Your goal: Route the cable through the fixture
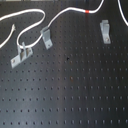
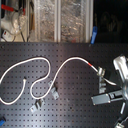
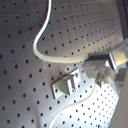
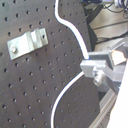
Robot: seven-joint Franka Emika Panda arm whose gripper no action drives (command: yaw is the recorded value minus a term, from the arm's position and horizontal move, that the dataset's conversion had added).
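Observation:
The white cable (image 1: 60,17) loops across the far part of the black pegboard, and its red-orange band (image 1: 88,10) shows in both exterior views (image 2: 90,64). The light-grey fixture (image 1: 104,30) stands upright at the first exterior view's right, just below the cable. In the second exterior view it (image 2: 101,73) sits next to my gripper (image 2: 96,100). The gripper is out of the first exterior view. In both wrist views the gripper (image 3: 97,67) (image 4: 95,70) looks shut on the cable (image 4: 75,37), which runs on past the fingers. The fixture (image 3: 66,85) (image 4: 27,42) lies close by.
A darker grey clip with a slanted base (image 1: 46,36) and a long bracket with two posts (image 1: 21,54) stand at the first exterior view's left. Clear bins (image 2: 60,20) and clutter line the board's far edge in the second exterior view.

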